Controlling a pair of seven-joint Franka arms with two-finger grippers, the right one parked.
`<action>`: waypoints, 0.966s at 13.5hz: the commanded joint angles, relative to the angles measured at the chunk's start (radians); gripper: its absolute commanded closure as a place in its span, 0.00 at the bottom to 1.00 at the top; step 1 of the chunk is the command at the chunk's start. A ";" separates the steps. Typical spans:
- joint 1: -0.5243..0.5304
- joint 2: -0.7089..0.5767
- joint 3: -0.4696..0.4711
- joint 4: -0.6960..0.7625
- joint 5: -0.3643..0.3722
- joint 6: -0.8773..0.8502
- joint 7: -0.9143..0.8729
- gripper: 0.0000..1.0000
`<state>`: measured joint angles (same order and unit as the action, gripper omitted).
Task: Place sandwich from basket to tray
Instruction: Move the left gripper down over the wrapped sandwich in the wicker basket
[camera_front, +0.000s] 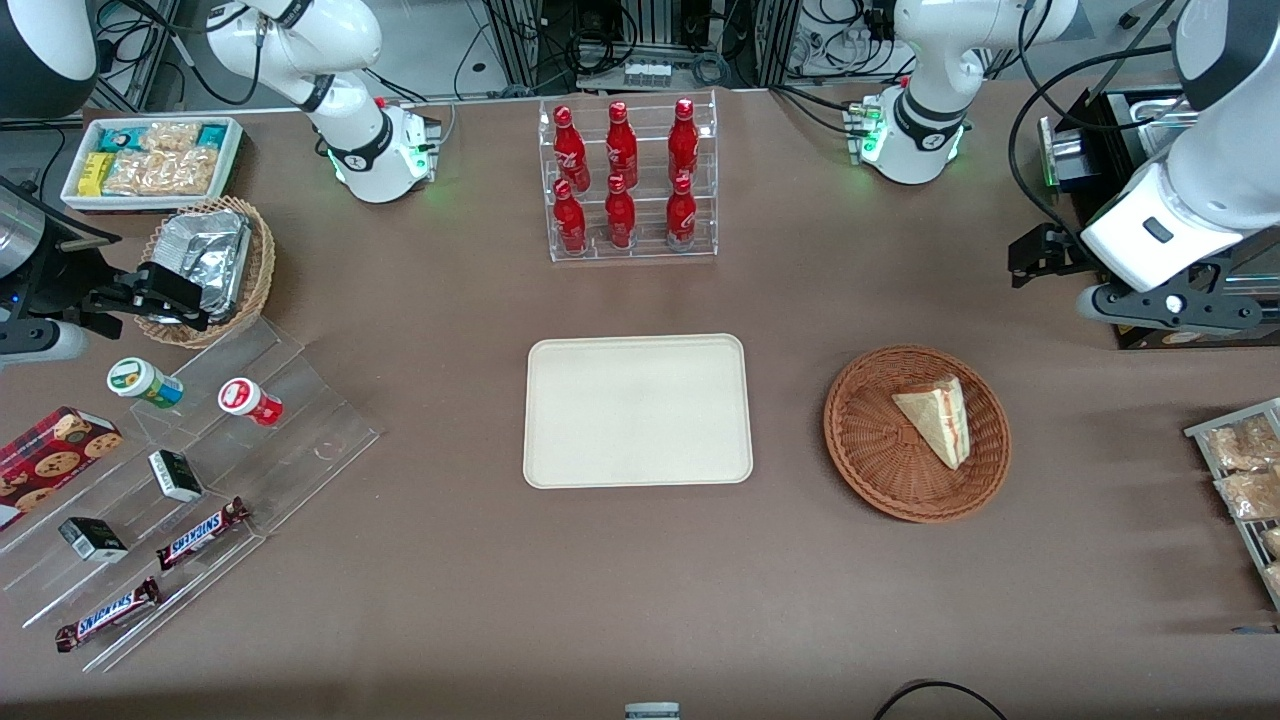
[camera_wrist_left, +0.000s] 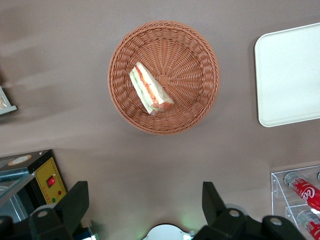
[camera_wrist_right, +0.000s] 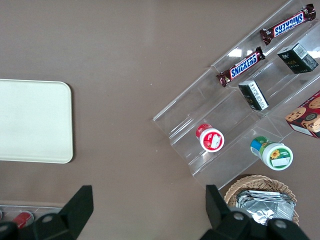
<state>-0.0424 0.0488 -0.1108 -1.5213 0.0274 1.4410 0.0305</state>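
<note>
The sandwich, a pale bread wedge with red and green filling, lies in the reddish-brown wicker basket. The cream tray sits bare at the table's middle, beside the basket. My gripper hangs above the table, farther from the front camera than the basket and toward the working arm's end. Its fingers stand wide open with nothing between them, well apart from the sandwich.
A clear rack of red bottles stands farther from the front camera than the tray. A black box with a yellow panel and a wire rack of snack packs flank the basket. A stepped clear stand lies toward the parked arm's end.
</note>
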 joint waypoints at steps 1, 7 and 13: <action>0.010 0.002 -0.009 0.030 0.003 -0.011 0.029 0.00; 0.010 -0.067 0.025 -0.207 0.005 0.140 -0.015 0.00; 0.007 -0.139 0.017 -0.535 0.005 0.464 -0.323 0.00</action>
<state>-0.0365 -0.0432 -0.0836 -1.9611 0.0286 1.8252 -0.1757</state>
